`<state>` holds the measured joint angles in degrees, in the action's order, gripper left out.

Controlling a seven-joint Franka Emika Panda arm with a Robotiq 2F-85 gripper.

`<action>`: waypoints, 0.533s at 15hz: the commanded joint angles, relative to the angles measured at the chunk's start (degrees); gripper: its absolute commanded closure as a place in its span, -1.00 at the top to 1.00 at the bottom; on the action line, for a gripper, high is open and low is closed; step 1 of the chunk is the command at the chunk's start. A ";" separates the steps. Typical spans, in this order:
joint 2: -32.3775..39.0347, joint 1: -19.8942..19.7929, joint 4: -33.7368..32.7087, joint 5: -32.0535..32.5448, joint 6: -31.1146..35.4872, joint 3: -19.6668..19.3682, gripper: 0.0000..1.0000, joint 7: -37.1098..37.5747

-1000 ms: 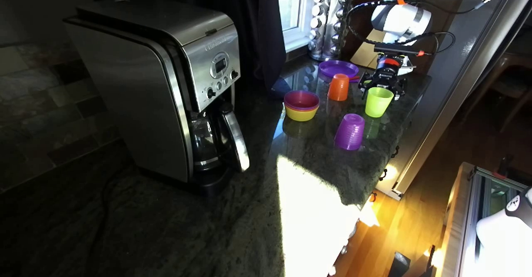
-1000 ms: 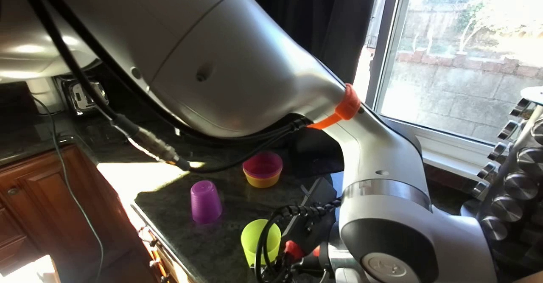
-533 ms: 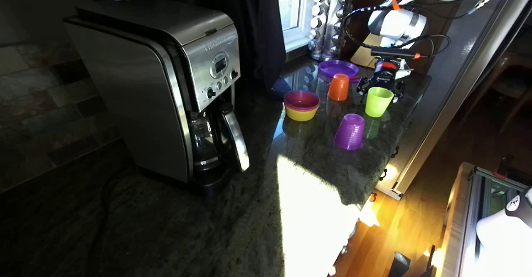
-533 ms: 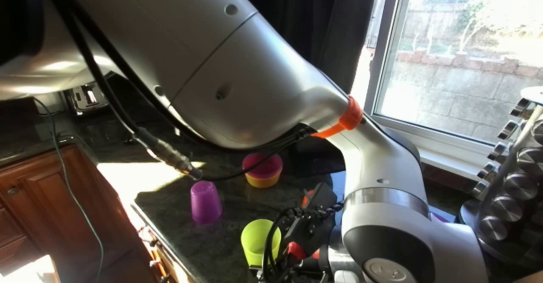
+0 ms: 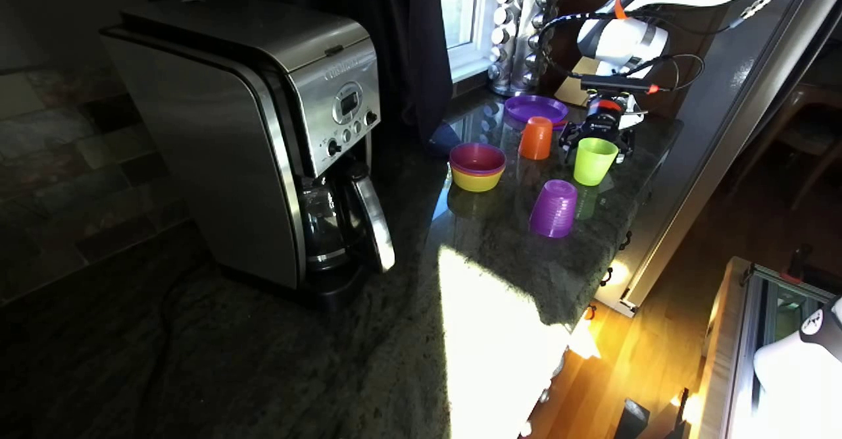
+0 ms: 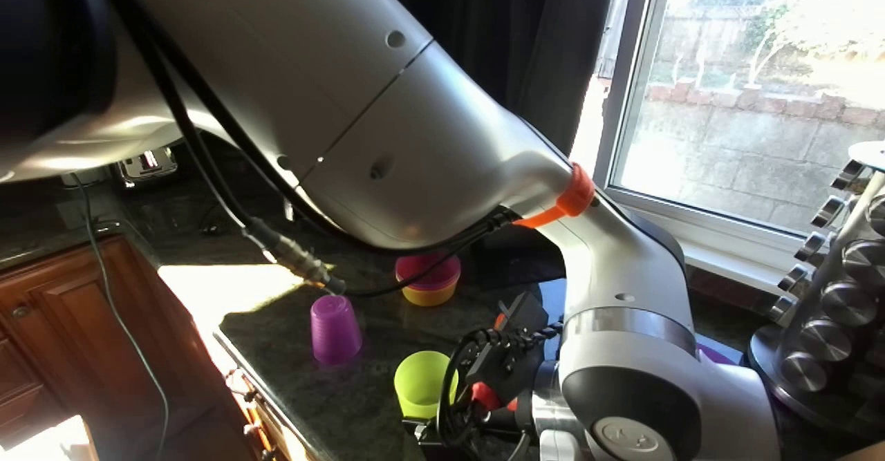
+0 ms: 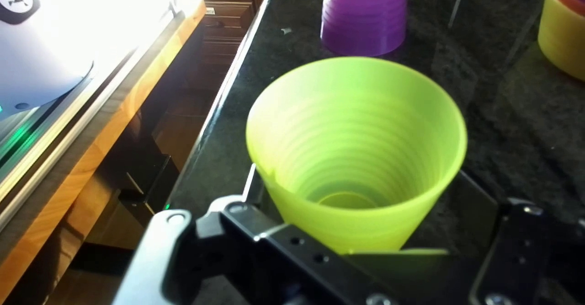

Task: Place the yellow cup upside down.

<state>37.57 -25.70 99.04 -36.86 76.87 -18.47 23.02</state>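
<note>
In the middle of the wrist view the yellow cup stands mouth up; my fingers are spread wide at both its sides, gripping nothing; reaching seems nearly done; grasping, lifting and turning it remain, I judge.

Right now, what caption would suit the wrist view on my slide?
Yellow cup, mouth up, between the open jaws of the end effector, a purple cup beyond.
</note>
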 commanded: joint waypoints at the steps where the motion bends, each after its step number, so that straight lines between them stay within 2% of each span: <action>1: 2.29 -0.29 -2.33 -1.77 -2.62 0.21 0.99 1.51; 2: 2.45 -0.31 -2.44 -1.92 -2.88 0.30 0.49 1.52; 3: 2.56 -0.36 -2.54 -2.18 -3.09 0.36 0.49 1.54; 4: 2.64 -0.44 -2.68 -2.47 -3.39 0.42 0.38 1.45; 6: 2.58 -0.42 -2.83 -2.98 -3.85 0.41 0.02 1.43; 8: 1.76 -0.01 -2.38 -3.23 -3.52 0.17 -0.03 1.38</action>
<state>39.00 -25.65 97.69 -38.22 74.79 -18.09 23.65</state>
